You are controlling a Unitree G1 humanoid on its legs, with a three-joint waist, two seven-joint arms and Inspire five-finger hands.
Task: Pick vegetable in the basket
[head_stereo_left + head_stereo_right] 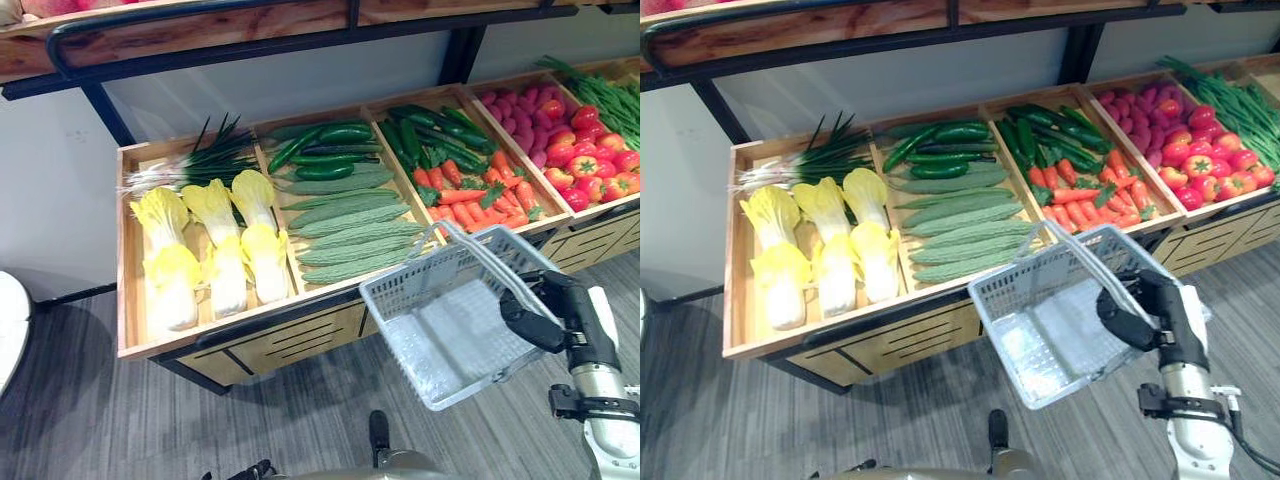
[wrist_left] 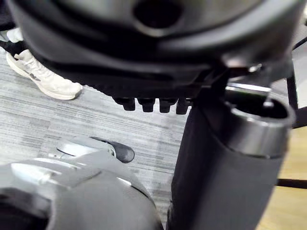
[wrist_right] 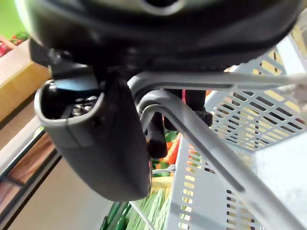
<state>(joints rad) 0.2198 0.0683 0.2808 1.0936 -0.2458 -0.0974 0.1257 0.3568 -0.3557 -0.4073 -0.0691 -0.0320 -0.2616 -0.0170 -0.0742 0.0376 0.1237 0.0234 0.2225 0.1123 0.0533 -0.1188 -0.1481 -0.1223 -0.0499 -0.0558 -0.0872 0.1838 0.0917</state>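
Nearest, the left hand (image 2: 144,48) hangs low over the floor, with a person's shoe (image 2: 43,76) beyond it; whether that hand is spread or closed I cannot tell from so close. Ahead on the robot's right, the right hand (image 1: 545,310) has its fingers curled round the handle (image 3: 206,143) of the grey basket (image 1: 400,275), which hangs tilted and empty in front of the wooden display stand (image 1: 130,300). No vegetable is in the basket yet: all lie in the stand's trays. Just past the basket's far rim are the bitter gourds (image 1: 350,230), with the carrots (image 1: 480,190) beside them and the yellow cabbages (image 1: 215,250) further to the left; behind sit the cucumbers (image 1: 325,150), the scallions (image 1: 200,160) and, far right, the tomatoes (image 1: 590,165). The step in hand is probably the reach. It would go best if the left hand rises to a front bitter gourd, grips it across its middle and lifts it clear of the tray lip, while the right hand steadies the basket close to the stand.
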